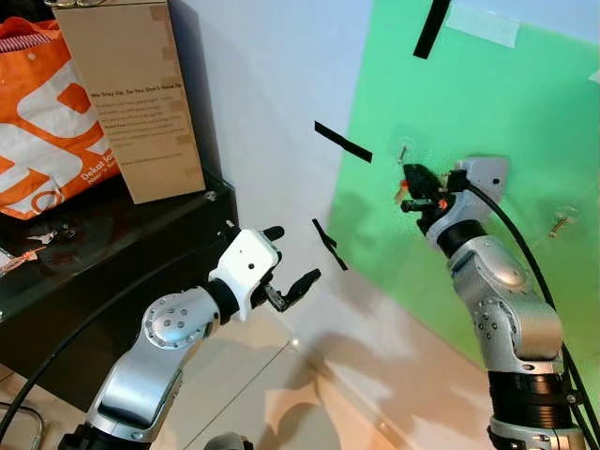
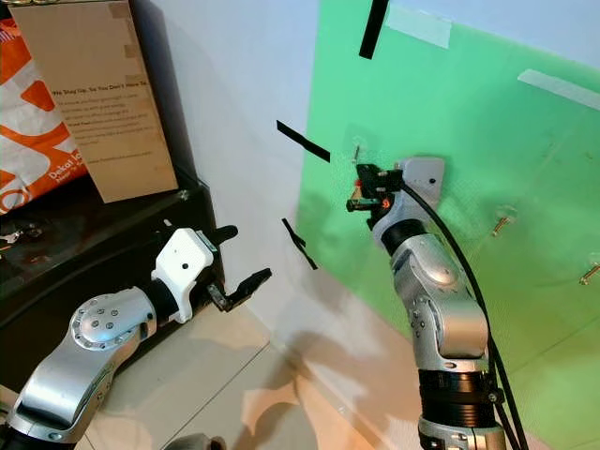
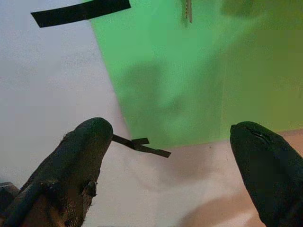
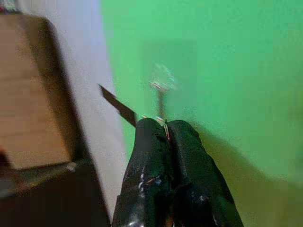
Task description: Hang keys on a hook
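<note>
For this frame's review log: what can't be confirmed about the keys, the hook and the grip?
- Keys: right wrist view, blurred; the shut fingers of the right gripper cover all but a sliver.
- Hook: eye views, too small to tell whether the key ring is over it.
- Second hook: too small to judge its shape.
- Left gripper: open, holding nothing.

Count on inspection: two tools, left tool (image 1: 292,258) and right tool (image 1: 409,191); three clear hooks (image 2: 356,150) on one green board (image 2: 525,169); one cardboard box (image 1: 131,94); one orange bag (image 1: 42,122); four black tape strips (image 1: 342,142)
</note>
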### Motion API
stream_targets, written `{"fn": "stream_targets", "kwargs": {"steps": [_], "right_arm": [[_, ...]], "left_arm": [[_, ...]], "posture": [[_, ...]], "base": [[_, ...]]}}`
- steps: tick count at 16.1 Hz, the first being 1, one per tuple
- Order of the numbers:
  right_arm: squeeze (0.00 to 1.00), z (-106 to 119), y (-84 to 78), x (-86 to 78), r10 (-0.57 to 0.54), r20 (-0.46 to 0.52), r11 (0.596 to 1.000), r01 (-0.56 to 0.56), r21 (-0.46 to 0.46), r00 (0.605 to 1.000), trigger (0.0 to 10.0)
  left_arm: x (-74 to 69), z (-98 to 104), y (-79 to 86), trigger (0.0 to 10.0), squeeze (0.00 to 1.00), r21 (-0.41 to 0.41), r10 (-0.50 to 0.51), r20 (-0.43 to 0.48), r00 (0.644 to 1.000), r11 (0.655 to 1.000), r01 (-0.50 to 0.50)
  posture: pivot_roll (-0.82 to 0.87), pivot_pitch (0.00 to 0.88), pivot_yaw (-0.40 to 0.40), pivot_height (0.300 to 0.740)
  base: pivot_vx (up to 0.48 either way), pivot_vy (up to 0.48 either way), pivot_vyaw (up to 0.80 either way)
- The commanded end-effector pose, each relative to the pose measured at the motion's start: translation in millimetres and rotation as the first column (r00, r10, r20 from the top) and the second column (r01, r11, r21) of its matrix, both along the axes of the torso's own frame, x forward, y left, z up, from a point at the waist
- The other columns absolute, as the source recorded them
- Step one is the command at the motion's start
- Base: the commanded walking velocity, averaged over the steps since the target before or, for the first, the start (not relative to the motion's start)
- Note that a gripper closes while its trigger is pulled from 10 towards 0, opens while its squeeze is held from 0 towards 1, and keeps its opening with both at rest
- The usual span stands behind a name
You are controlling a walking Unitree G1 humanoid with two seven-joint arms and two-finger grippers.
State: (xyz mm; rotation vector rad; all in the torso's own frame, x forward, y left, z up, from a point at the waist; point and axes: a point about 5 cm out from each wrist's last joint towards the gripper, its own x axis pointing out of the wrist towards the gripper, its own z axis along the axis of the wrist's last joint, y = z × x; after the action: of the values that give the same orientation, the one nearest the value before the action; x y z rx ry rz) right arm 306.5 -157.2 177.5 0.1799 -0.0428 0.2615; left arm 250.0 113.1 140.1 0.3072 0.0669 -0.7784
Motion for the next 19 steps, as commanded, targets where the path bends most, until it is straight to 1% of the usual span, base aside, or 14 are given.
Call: {"fn": "stream_targets", "kwargs": {"steps": [1,2,3,4,6,11,14,15,16,17,19], "right_arm": [[0.00,6,-3.5,-1.7,0.002,0.030,1.000,-0.003,0.026,1.000,10.0],[0.00,10,0.1,-6.2,0.118,0.038,0.989,-0.121,0.091,0.992,10.0],[0.00,16,4.6,-13.2,0.246,0.058,0.959,-0.252,0.128,0.967,10.0],[0.00,20,6.3,-16.0,0.292,0.075,0.944,-0.300,0.141,0.954,10.0],[0.00,36,11.2,-22.3,0.396,0.142,0.890,-0.418,0.185,0.907,10.0],[0.00,42,17.0,-25.1,0.453,0.153,0.861,-0.475,0.182,0.878,10.0],[0.00,45,19.5,-25.3,0.460,0.155,0.859,-0.483,0.172,0.874,10.0],[0.00,45,22.5,-22.2,0.446,0.144,0.874,-0.464,0.144,0.884,10.0],[0.00,44,24.7,-16.8,0.409,0.121,0.902,-0.421,0.100,0.905,10.0],[0.00,43,25.5,-15.2,0.399,0.116,0.908,-0.409,0.088,0.910,10.0],[0.00,41,28.2,-5.9,0.335,0.094,0.938,-0.342,0.062,0.937,10.0]], "left_arm": [[1.2,4,-2.3,10.0,0.00,0.010,-0.008,0.020,1.000,1.000,0.007],[1.8,4,-1.8,10.0,0.00,0.006,-0.005,0.022,1.000,1.000,0.004],[2.6,5,-1.5,10.0,0.00,0.004,-0.003,0.024,1.000,1.000,0.003],[2.9,5,-1.6,10.0,0.00,0.003,-0.004,0.026,1.000,1.000,0.004],[3.9,8,-3.8,10.0,0.00,-0.009,-0.012,0.039,0.999,1.000,0.012],[2.6,10,-6.8,10.0,0.00,-0.025,-0.015,0.042,0.999,1.000,0.016],[2.5,9,-6.1,10.0,0.00,-0.023,-0.013,0.039,0.999,1.000,0.014],[3.2,9,-5.6,10.0,0.00,-0.021,-0.013,0.038,0.999,1.000,0.013],[3.5,9,-5.3,10.0,0.00,-0.019,-0.014,0.038,0.999,1.000,0.014],[3.5,9,-5.1,10.0,0.00,-0.019,-0.014,0.038,0.999,1.000,0.015],[4.4,10,-5.9,10.0,0.00,-0.016,-0.019,0.039,0.999,1.000,0.020]], "posture": [[0.05,0.000,-0.050,0.740],[0.04,0.000,-0.051,0.740],[0.04,0.000,-0.051,0.740],[0.04,0.000,-0.051,0.740],[0.04,0.000,-0.052,0.740],[0.04,0.000,-0.057,0.740],[0.04,0.000,-0.056,0.740],[0.04,0.000,-0.053,0.740],[0.04,0.000,-0.050,0.740],[0.04,0.000,-0.050,0.740],[0.05,0.000,-0.047,0.740]], "base": [[0.000,0.000,0.00],[0.000,0.000,0.00],[0.000,0.000,0.00],[0.000,0.000,0.00],[0.000,0.000,0.00],[0.000,0.000,0.00],[0.000,0.000,0.00],[0.000,0.000,0.00],[0.000,0.000,0.00],[0.000,0.000,0.00],[0.000,0.000,0.00]]}}
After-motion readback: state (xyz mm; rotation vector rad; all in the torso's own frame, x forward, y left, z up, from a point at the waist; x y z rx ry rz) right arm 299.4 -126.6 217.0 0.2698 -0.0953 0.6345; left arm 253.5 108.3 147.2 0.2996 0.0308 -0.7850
